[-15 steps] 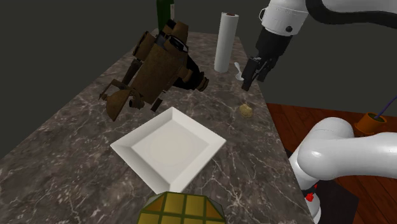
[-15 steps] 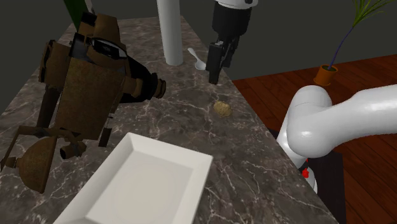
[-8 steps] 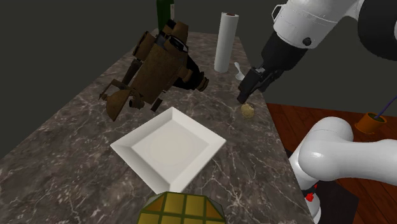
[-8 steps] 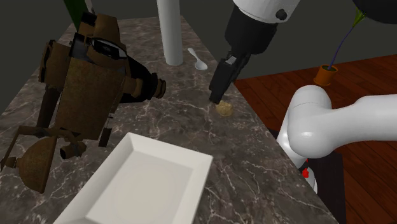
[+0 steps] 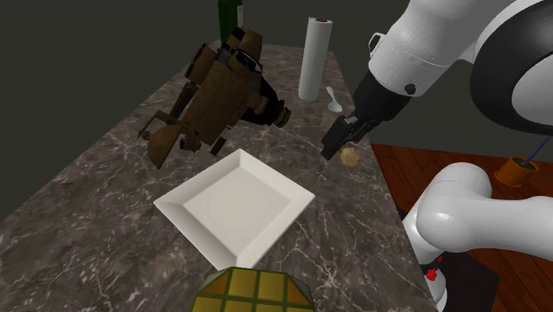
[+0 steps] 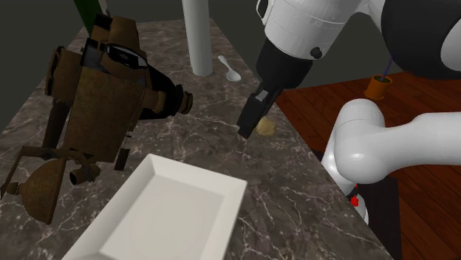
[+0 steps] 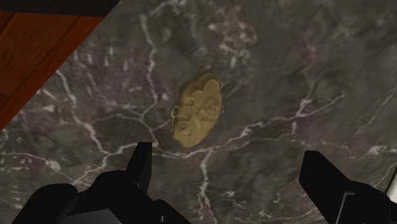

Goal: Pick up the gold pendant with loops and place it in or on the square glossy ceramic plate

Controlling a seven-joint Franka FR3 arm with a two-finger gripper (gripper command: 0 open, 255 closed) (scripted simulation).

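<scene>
The gripper [image 7: 227, 159] hangs tilted just above the dark marble tabletop [image 5: 106, 195], its two black fingers spread wide and holding nothing. The small gold pendant [image 7: 197, 109] lies flat on the stone slightly ahead of the fingertips, nearer one finger than the other and not yet between them. It sits near the tabletop's edge, with wooden floor [image 7: 28, 57] beyond. I see three risks. If the fingers descend from this offset, the nearer one may land on the pendant or nudge it toward that edge. The piece is low and lumpy, so a closure made too high would slip over it. A slanted approach could also scrape the stone. The square white plate [image 5: 235, 208] waits well apart, so a weak pinch might drop the pendant on the way.
</scene>
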